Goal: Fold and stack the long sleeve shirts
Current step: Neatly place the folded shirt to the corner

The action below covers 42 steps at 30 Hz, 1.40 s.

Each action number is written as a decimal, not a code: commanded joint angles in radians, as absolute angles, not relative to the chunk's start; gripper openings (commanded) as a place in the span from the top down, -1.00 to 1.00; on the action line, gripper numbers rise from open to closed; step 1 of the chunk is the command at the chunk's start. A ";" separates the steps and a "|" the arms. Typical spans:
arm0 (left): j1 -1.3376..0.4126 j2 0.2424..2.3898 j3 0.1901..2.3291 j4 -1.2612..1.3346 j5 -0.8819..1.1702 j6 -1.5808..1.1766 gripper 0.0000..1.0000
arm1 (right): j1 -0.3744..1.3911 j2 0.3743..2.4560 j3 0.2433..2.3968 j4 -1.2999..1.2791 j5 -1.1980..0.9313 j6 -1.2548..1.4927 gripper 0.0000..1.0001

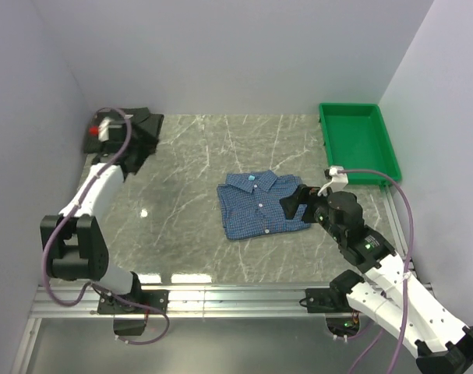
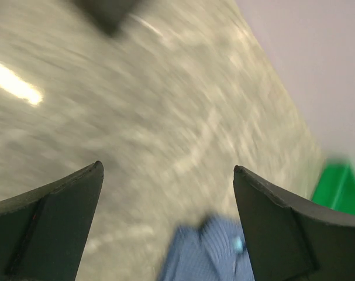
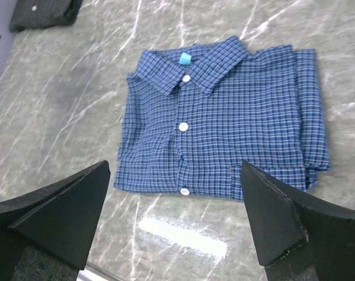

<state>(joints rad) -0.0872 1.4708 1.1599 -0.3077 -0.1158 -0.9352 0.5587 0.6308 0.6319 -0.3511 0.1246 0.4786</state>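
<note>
Both claws wide, nothing held.
Right claw [image 1: 297, 201] at the 3 o'clock edge of the folded blue shirt [image 1: 261, 204], mid-worktop [image 1: 181, 171]. Left claw [image 2: 166, 168] at the 10 o'clock corner over the dark shirt [image 3: 42, 12], which the arm mostly hides; left wrist view blurred. Green tray [image 1: 359, 140] at 2 o'clock. Marble surface, walls on three sides.

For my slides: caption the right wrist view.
Open right gripper facing the folded blue check shirt on the grey marbled table.
</note>
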 commanded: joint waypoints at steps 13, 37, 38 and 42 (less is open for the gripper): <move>0.351 1.923 1.204 0.087 -0.009 -1.192 -0.59 | 0.561 0.630 0.592 -0.279 0.075 0.419 -1.00; 0.364 2.269 1.365 0.270 0.109 -1.255 0.24 | 0.563 0.716 0.621 -0.281 0.067 0.423 -1.00; 0.364 2.270 1.370 0.265 0.113 -1.255 0.43 | 0.561 0.712 0.623 -0.284 0.072 0.420 -0.99; 0.354 2.269 1.359 0.282 0.118 -1.258 0.84 | 0.563 0.698 0.621 -0.301 0.092 0.413 -1.00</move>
